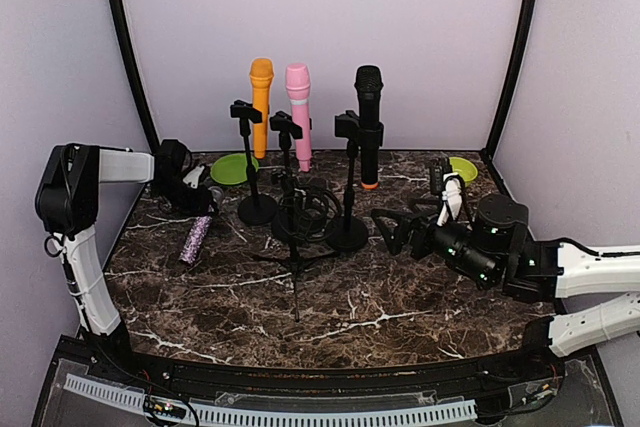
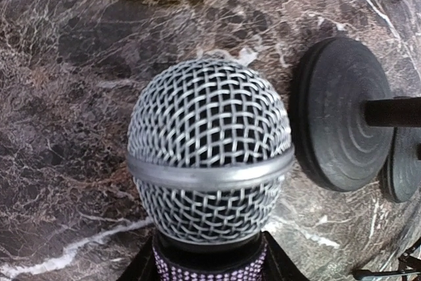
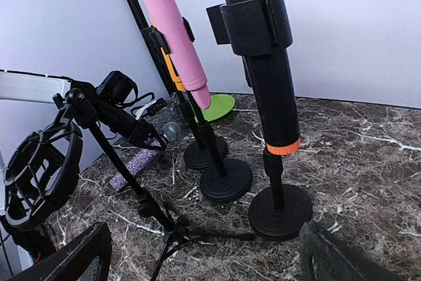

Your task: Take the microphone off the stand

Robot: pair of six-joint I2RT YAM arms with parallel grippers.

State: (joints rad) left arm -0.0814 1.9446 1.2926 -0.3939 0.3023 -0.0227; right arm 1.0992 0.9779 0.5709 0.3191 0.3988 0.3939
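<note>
Left wrist view, microphone (image 2: 209, 162), silver mesh head, sparkly purple handle

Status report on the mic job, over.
Left claw shut on glitter mic, low over table. Right claw open, empty, by black mic's stand. Tripod mount empty. Nothing blocking.
</note>
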